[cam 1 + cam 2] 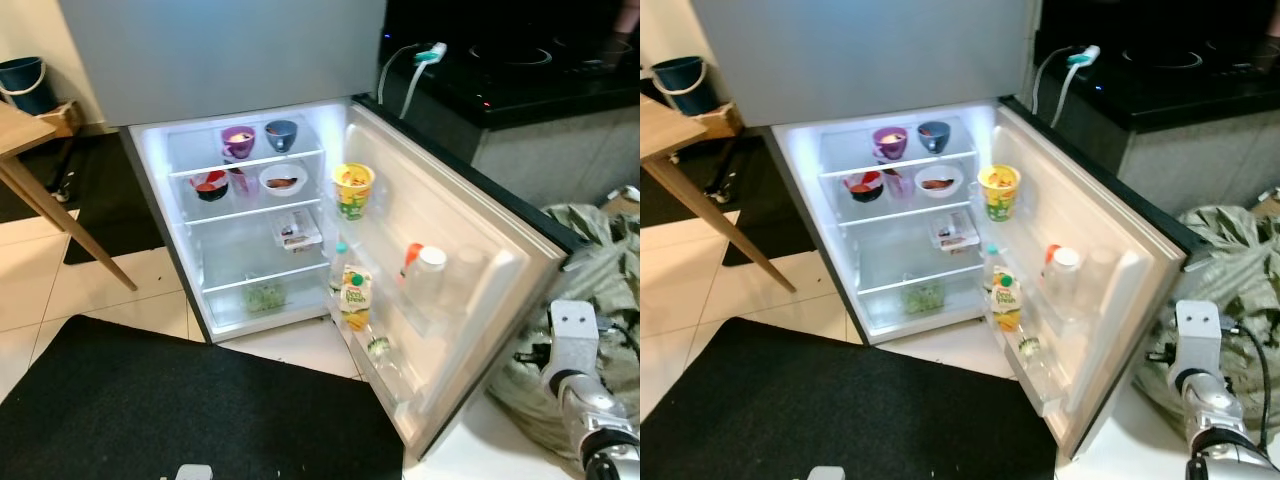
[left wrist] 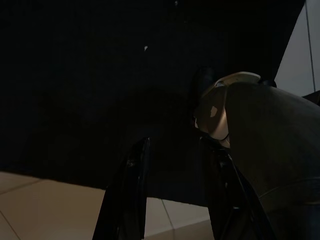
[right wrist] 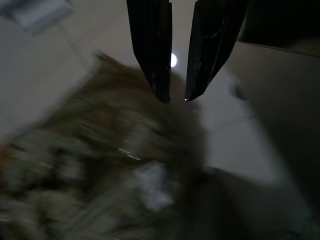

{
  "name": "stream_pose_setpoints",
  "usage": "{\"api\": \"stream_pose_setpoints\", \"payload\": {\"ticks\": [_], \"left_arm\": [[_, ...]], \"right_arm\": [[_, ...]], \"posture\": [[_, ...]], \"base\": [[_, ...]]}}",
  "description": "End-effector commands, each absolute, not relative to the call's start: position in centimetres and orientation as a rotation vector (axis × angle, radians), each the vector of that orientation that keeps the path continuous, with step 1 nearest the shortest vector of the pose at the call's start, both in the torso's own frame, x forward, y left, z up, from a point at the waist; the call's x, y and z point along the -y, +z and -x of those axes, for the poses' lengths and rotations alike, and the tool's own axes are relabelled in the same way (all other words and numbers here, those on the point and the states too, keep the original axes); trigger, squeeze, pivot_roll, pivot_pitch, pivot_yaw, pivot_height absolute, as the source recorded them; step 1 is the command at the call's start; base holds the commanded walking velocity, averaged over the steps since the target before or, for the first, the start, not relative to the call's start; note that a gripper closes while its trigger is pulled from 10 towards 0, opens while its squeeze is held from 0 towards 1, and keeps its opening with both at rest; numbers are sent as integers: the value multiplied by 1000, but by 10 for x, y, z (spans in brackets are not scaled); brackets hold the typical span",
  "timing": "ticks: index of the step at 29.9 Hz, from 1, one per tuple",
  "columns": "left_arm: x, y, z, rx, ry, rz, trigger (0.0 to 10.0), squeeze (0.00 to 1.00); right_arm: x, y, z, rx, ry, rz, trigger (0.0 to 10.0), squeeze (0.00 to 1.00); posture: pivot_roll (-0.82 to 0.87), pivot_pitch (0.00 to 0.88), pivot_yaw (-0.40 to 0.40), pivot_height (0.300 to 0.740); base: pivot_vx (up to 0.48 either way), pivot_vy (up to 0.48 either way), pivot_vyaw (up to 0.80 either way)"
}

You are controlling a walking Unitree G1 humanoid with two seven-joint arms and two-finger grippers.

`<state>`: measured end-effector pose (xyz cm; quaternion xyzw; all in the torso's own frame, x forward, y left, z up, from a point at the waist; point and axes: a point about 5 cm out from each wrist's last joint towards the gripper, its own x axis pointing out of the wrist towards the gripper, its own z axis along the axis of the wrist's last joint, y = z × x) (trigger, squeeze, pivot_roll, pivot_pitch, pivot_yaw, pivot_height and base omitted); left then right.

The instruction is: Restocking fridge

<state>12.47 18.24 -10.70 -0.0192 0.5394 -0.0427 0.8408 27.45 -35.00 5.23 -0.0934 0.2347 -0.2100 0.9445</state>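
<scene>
Nearest the robot, a black floor mat (image 1: pixel 150 400) covers the tiles in front of the fridge. The right arm (image 1: pixel 585 395) hangs low on the right, beside a crumpled olive-green bag (image 1: pixel 600 260) lying on the floor. In the right wrist view, the right gripper (image 3: pixel 177 97) points down over that blurred bag; its two fingers stand slightly apart, with a narrow gap and nothing between them. In the left wrist view, the left gripper (image 2: pixel 175 200) is in shadow above the dark mat; its fingers are spread apart and hold nothing.

The fridge (image 1: pixel 160 180) stands with its lower door (image 1: pixel 480 260) swung fully open to the right, interior lit. Door racks hold a yellow instant-noodle cup (image 1: pixel 353 188) at the top, a white-capped bottle (image 1: pixel 427 278) beside an orange-topped container (image 1: pixel 411 257) in the same rack, and a juice carton (image 1: pixel 355 296) lower down, with a small bottle (image 1: pixel 380 350) below it.

Inside, the bottom level holds a green item (image 1: pixel 265 296). The shelf above carries a flat packaged item (image 1: pixel 297 230). Next shelf up: a dark bowl with red contents (image 1: pixel 210 185) and a white dish (image 1: pixel 283 180). Top shelf: a purple bowl (image 1: pixel 238 141) and a blue bowl (image 1: pixel 281 134), side by side.

Farther off, a wooden table (image 1: pixel 20 135) stands at the left with a blue bucket (image 1: pixel 25 82) behind it. A black countertop (image 1: pixel 520 70) with a white cable (image 1: pixel 410 70) lies behind the door.
</scene>
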Motion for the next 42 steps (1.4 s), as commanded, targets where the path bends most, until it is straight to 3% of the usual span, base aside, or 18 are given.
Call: {"api": "stream_pose_setpoints", "payload": {"ticks": [1,12,20,23,27,35,42], "left_arm": [[-182,-110,-114,-1182,-101,40,10000,0],[-183,-110,-113,-1184,-103,39,10000,0],[-182,-110,-115,-1178,-102,46,10000,0],[-181,-110,-115,-1178,-102,48,10000,0],[-181,-110,-114,-1178,-101,53,10000,0],[-181,-110,-114,-1178,-97,57,10000,0],[-180,-110,-115,-1176,-97,60,10000,0]], "right_arm": [[355,50,-270,-513,-466,217,10000,0],[369,68,-274,-439,-594,185,10000,0],[353,88,-298,-201,-484,-146,10000,0],[351,91,-301,-164,-463,-188,10000,0],[347,107,-311,-51,-374,-275,10000,0],[340,117,-319,-13,-251,-284,10000,0],[312,116,-328,-36,79,-268,10000,0]], "posture": [[-56,0,5,740],[-54,0,6,740],[-51,0,3,740],[-50,0,3,740],[-50,0,3,740],[-50,0,3,740],[-50,0,1,740]], "base": [[0,0,0],[0,0,0],[0,0,0],[0,0,0],[0,0,0],[0,0,0],[0,0,0]]}}
